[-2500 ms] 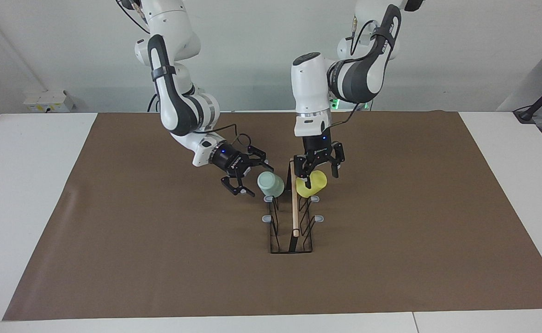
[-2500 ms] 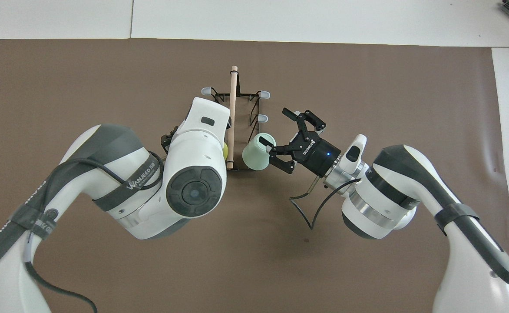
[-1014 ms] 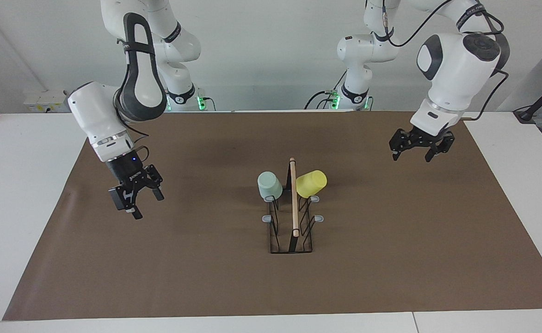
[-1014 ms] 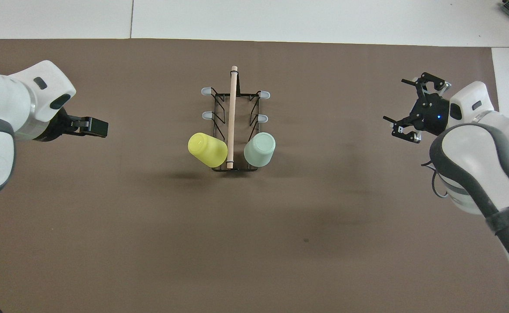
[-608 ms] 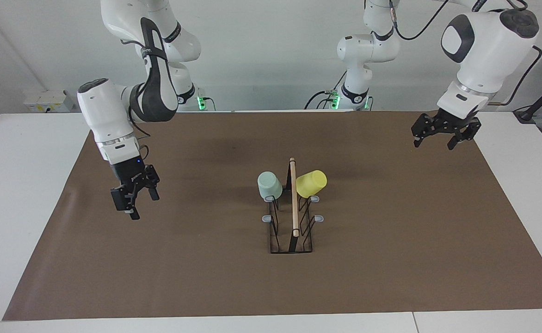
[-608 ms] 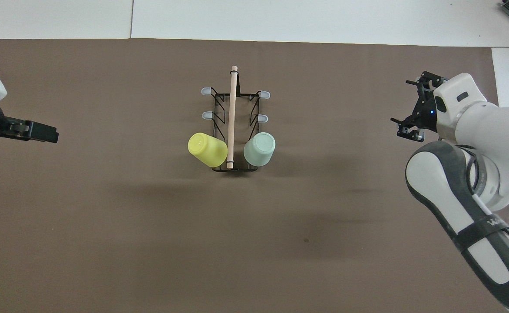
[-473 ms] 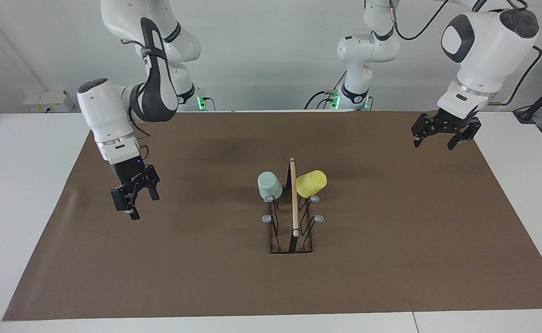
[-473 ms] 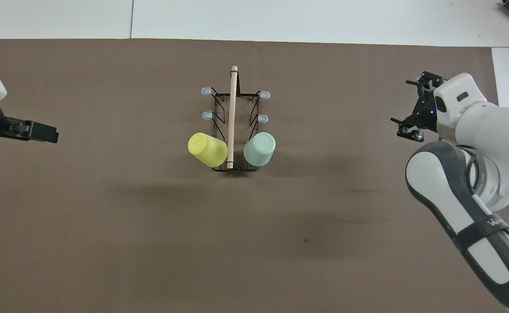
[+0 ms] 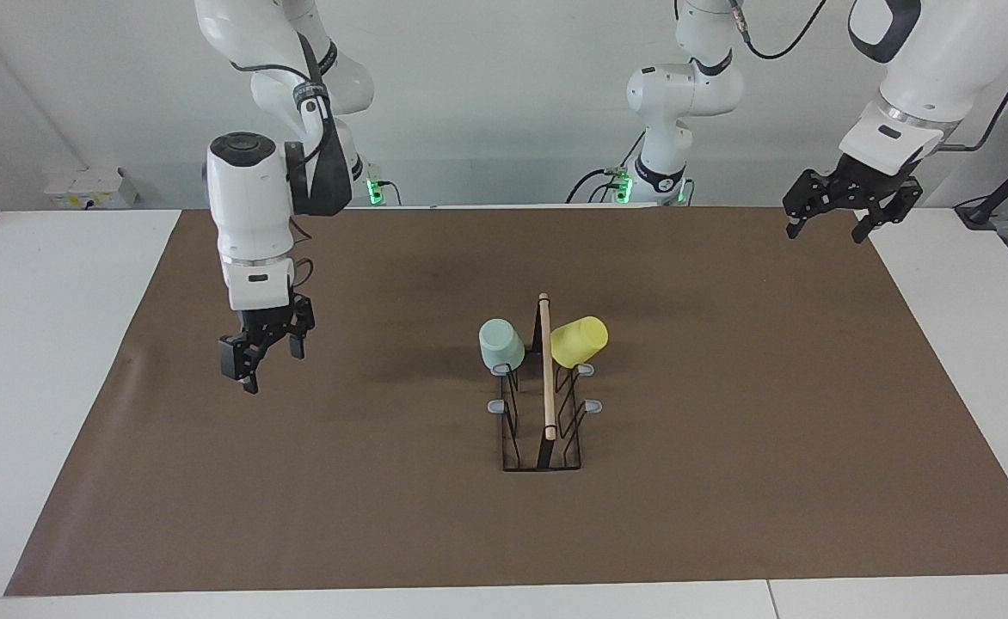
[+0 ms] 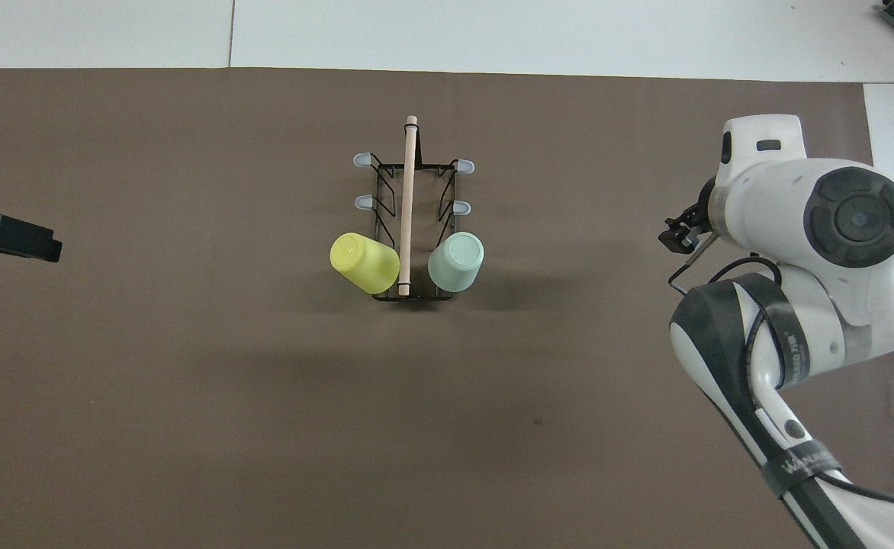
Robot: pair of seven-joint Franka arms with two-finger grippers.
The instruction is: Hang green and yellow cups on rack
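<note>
The black wire rack (image 9: 542, 453) (image 10: 386, 181), with a wooden rod (image 9: 546, 370) (image 10: 407, 198) along its top, stands mid-mat. The pale green cup (image 9: 501, 344) (image 10: 456, 261) hangs mouth-down on a prong at the rack's end nearest the robots, on the right arm's side. The yellow cup (image 9: 579, 340) (image 10: 364, 262) hangs tilted on the matching prong on the left arm's side. My right gripper (image 9: 267, 365) hovers open and empty over the mat toward its own end. My left gripper (image 9: 826, 230) (image 10: 6, 236) is raised open and empty over the mat at its end.
The brown mat (image 9: 728, 481) covers most of the white table (image 9: 39, 361). Several grey-tipped prongs (image 10: 361, 202) on the rack carry nothing. In the overhead view the right arm's white body (image 10: 805, 252) covers most of its gripper.
Both arms have swung up and farther away from the rack, each toward its own end of the table. Both cups stay hanging on the rack, unmoved.
</note>
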